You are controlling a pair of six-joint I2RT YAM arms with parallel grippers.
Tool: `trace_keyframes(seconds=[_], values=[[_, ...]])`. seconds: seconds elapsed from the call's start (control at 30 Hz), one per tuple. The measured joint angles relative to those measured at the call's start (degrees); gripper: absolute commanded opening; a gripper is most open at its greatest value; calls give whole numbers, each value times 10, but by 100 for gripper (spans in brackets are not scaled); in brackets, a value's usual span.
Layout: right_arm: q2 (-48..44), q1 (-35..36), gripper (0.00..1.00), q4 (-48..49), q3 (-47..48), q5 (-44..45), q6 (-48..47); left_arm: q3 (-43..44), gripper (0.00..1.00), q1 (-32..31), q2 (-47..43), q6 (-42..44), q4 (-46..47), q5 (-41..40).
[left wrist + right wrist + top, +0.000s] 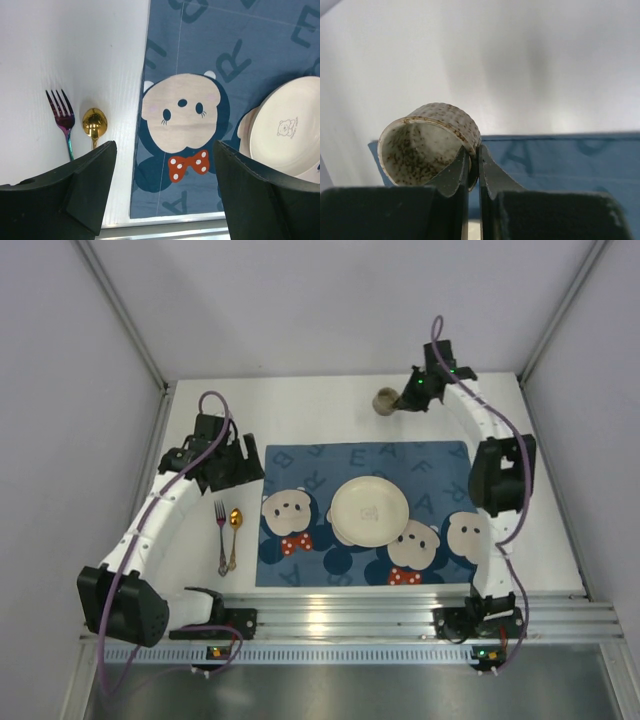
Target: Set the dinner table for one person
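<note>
The white dinner table (320, 410) filled the space between the walls, both arms bolted at its near edge. On it lay a blue bear-print placemat (440, 465) with a cream plate (370, 510) at its middle. Left of the mat, a fork (221, 530) and gold spoon (234, 525) lay side by side. Beyond the mat's far edge, the right gripper (472, 150) was clamped on the rim of a speckled cup (427, 145). The left gripper (165, 145) hung with its jaws wide apart and nothing between them, above the mat's left edge.
</note>
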Motion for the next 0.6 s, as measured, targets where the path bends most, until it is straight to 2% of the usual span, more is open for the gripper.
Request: trace_keyframes(seconds=[0.1, 0.27, 0.43, 0.6], values=[[-116, -57, 0, -9, -91, 35, -22, -26, 81, 0, 0, 1, 6, 14], [-229, -113, 0, -29, -203, 110, -53, -78, 82, 0, 0, 0, 18, 36], [-229, -101, 0, -63, -296, 141, -63, -120, 82, 0, 2, 0, 32, 40], [-186, -97, 0, -89, -307, 172, -62, -166, 82, 0, 6, -10, 47, 43]])
